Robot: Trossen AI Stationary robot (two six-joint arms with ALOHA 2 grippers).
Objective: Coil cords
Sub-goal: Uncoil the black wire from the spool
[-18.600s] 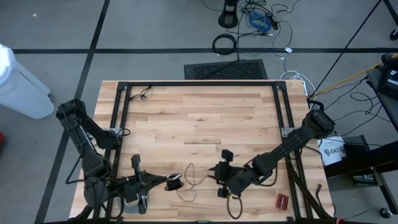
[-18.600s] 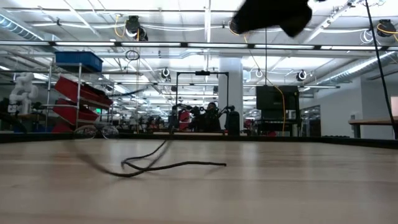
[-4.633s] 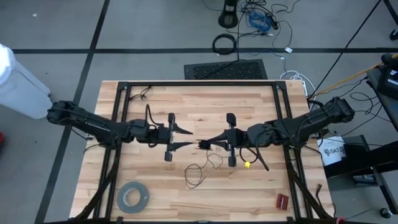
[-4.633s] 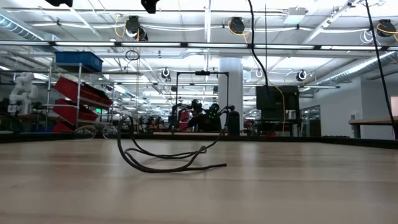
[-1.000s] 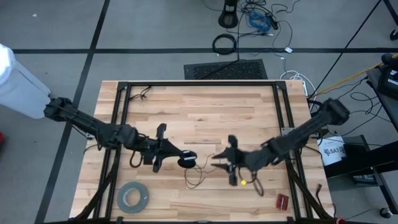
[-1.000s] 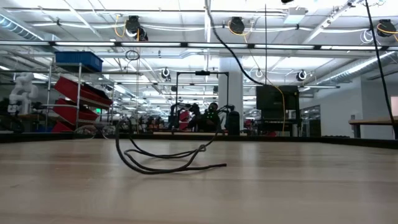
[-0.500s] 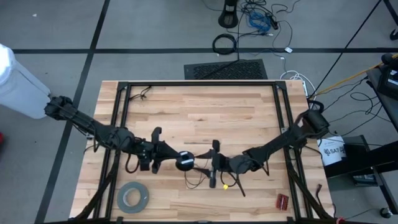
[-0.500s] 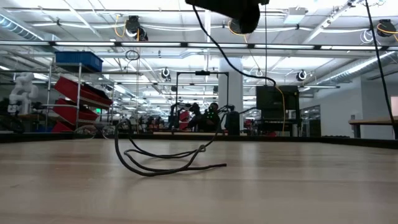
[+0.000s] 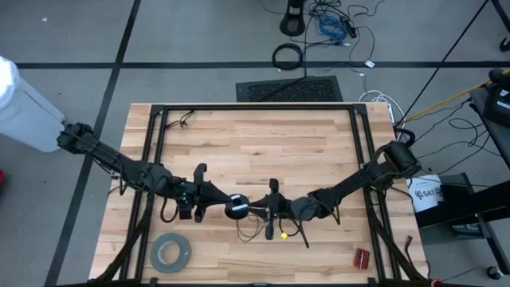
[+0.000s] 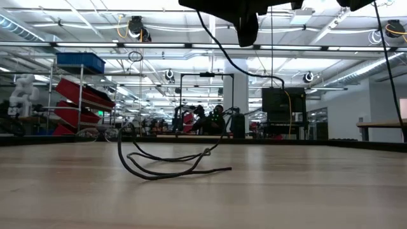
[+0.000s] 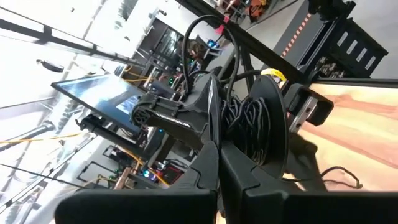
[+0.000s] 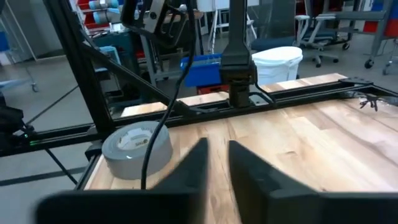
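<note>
spanning most of the high view is the wooden table (image 9: 263, 143) inside its black frame (image 9: 255, 107), and both dark arms reach in over its near half. a grey tape roll (image 9: 170, 253) lies flat near the front left corner, well apart from the arms. the left gripper (image 9: 219, 203) sits left of centre, its fingers clenched on the small black disc (image 9: 235, 208), held flat with turns of thin wire wound around it, as the left wrist view shows. the right gripper (image 9: 256, 210) points at the disc from the other side, just beside it; its fingers (image 12: 249, 168) stand a narrow gap apart, and i cannot tell whether they pinch the wire. the thin dark cord (image 9: 255, 229) trails from the disc down to a loose loop on the wood below the grippers; in the low view its slack (image 10: 166, 166) lies in low curves on the tabletop.
</note>
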